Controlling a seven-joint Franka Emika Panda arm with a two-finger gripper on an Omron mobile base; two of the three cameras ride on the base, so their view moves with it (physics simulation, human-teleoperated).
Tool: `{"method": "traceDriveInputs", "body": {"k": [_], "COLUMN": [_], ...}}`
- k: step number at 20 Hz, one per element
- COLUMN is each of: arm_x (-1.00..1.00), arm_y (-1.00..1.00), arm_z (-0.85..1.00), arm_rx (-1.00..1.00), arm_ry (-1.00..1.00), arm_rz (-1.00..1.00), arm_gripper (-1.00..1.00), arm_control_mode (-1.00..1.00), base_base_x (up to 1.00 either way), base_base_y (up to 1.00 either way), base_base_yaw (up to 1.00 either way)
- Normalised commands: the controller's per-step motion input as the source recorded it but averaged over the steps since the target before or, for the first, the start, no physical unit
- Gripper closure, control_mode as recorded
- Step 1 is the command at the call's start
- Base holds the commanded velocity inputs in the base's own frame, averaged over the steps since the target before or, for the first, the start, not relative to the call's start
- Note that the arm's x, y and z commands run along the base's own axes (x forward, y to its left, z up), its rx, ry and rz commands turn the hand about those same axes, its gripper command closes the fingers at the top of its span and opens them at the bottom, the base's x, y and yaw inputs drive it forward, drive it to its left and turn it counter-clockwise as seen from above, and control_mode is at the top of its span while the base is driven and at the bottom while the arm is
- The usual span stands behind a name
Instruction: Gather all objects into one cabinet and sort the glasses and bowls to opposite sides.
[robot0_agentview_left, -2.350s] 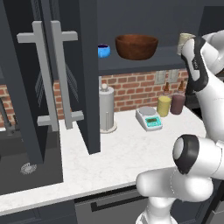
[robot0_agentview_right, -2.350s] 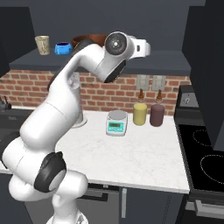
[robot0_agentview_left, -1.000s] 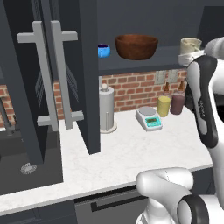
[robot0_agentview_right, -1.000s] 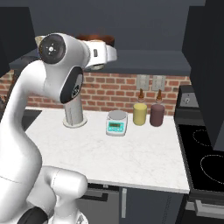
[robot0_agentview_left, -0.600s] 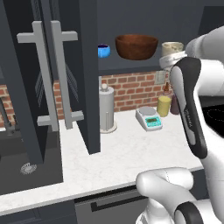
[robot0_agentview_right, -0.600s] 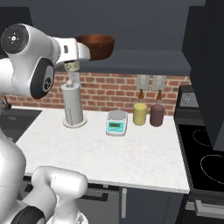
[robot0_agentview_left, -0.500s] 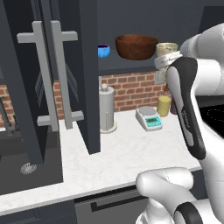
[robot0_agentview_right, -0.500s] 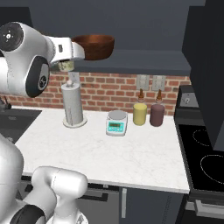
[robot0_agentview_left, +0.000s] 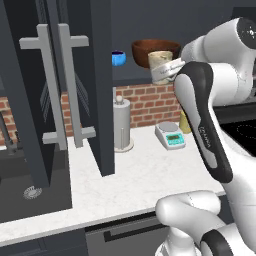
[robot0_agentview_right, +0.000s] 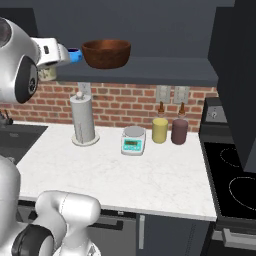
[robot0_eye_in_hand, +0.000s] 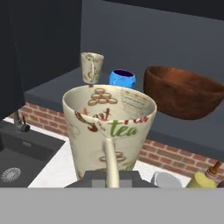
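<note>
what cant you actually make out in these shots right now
- Small bright blue bowl: in the right base view, partly covered by the arm.
- Second small cream cup on the shelf: print too small to read.

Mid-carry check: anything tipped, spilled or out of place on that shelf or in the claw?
Nothing stands out. The claw is shut on the cream cup, which rides upright. On the shelf the wooden bowl, the blue bowl and a second cup all stand upright, with nothing spilled.
</note>
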Motion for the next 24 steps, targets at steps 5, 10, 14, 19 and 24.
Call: {"method": "traceDriveInputs", "body": {"k": [5,10,14,19,24], "arm_x": [0.14,0.33,0.53,0.56,0.5], "arm_y": [0.54,0.33,0.38,0.29,0.25], "arm_z": [0.0,0.0,0.0,0.0,0.0], "arm_rx": [0.0,0.0,0.0,0.0,0.0], "arm_ry": [0.02,0.0,0.0,0.03,0.07], "arm_rz": [0.1,0.01,0.0,0.0,0.0], "arm_gripper": [1.0,1.0,1.0,1.0,1.0], "arm_control_mode": [-1.0,-1.0,-1.0,-1.0,-1.0], "base_base_x": [0.0,0.0,0.0,0.0,0.0], "base_base_y": [0.0,0.0,0.0,0.0,0.0], "base_base_yaw": [0.0,0.0,0.0,0.0,0.0]}}
